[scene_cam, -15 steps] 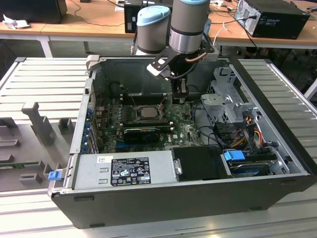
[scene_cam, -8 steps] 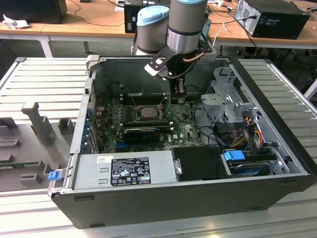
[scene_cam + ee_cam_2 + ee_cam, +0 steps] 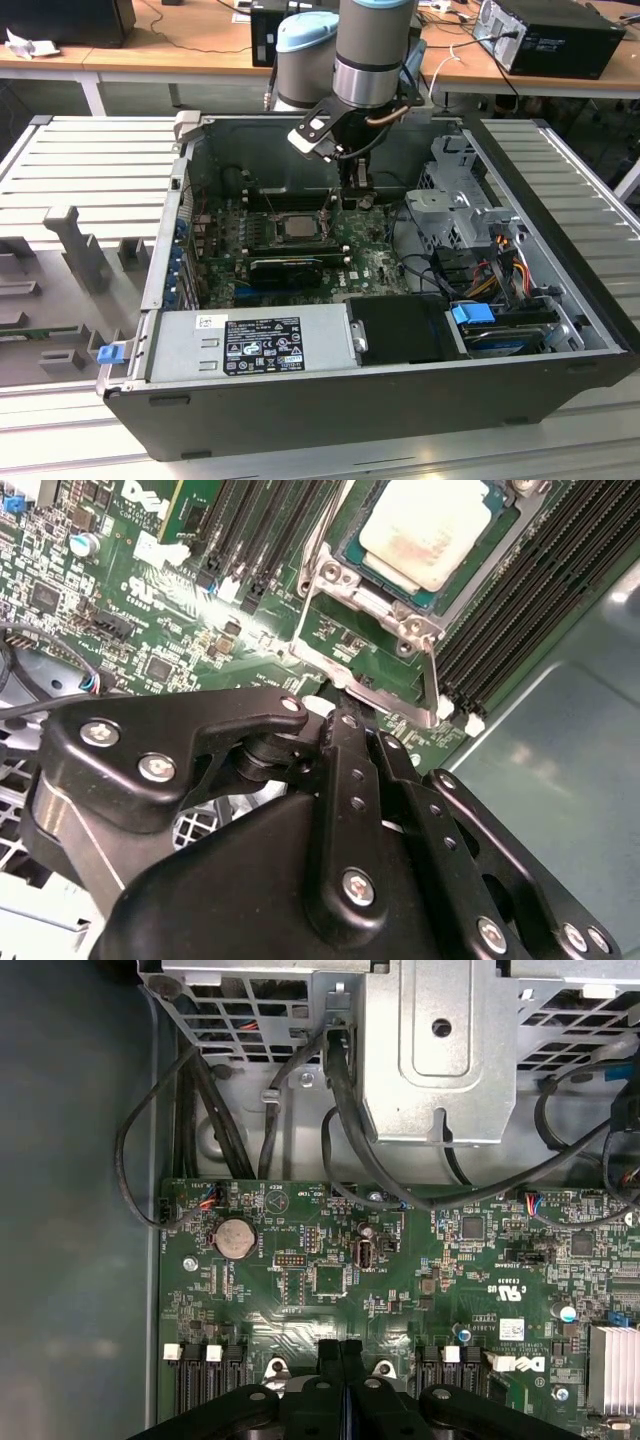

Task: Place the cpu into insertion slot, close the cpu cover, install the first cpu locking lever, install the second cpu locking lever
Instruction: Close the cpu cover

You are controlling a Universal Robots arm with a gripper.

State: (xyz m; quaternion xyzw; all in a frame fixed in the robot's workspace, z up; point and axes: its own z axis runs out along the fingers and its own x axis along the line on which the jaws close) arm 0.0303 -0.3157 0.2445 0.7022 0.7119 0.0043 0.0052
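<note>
A: What crowds the tool (image 3: 357,192)?
B: The drive cage (image 3: 455,200) near it on the exterior view's right, with cables (image 3: 425,250) looping beside that, and the case wall (image 3: 270,150) rising just behind it.
A: Any room?
B: Straight above the tool the way is open, save its own arm (image 3: 370,50). Past it, the cpu (image 3: 297,226) and memory slots (image 3: 545,610) sit low; the black card (image 3: 290,268) stands higher.
</note>
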